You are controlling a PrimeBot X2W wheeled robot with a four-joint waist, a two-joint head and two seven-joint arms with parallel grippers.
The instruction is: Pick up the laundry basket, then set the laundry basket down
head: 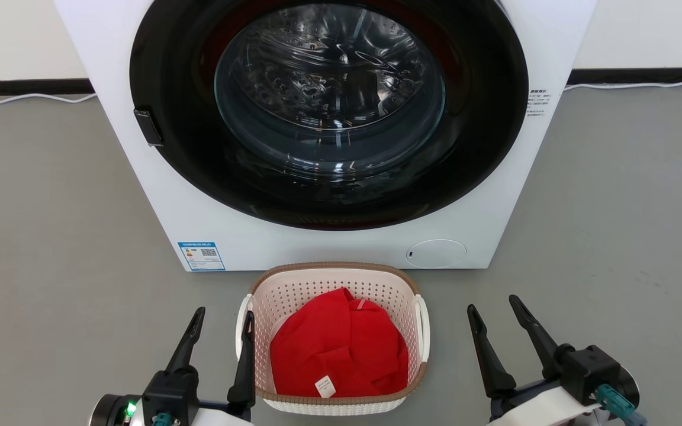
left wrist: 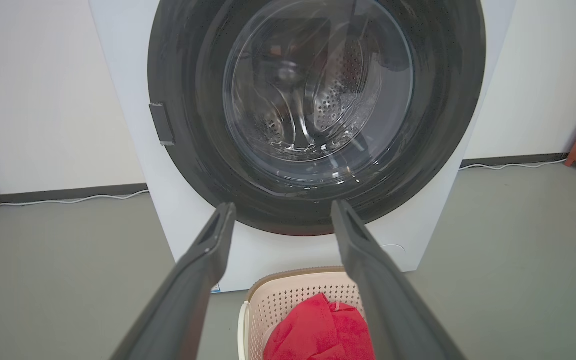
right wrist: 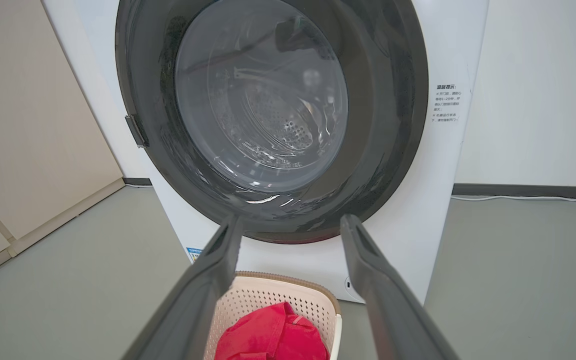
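My left gripper (head: 225, 312) has its fingers spread wide and holds nothing. In the head view its inner finger crosses the left handle (head: 238, 328) of the basket (head: 335, 267), and I cannot tell whether it touches. My right gripper (head: 492, 303) is just as wide and empty, near the right handle (head: 424, 328) but apart from it. The basket sits on the floor (head: 51, 266) just in front of the washer (head: 157, 201), between my two grippers, with a red cloth (head: 341, 349) inside.

I judge it light: thin perforated plastic and one soft garment. The walls will likely flex under a squeeze, and smooth plastic may slip, so I would not pinch the sides. The two white handles look like the better hold, one for each gripper. I would raise them evenly so the basket does not tip and spill the cloth.

The washer stands close behind the far rim with its door (head: 329, 118) closed. That leaves little room forward, so I would lift straight up or toward me. A white cable (head: 21, 97) runs along the wall, well apart.
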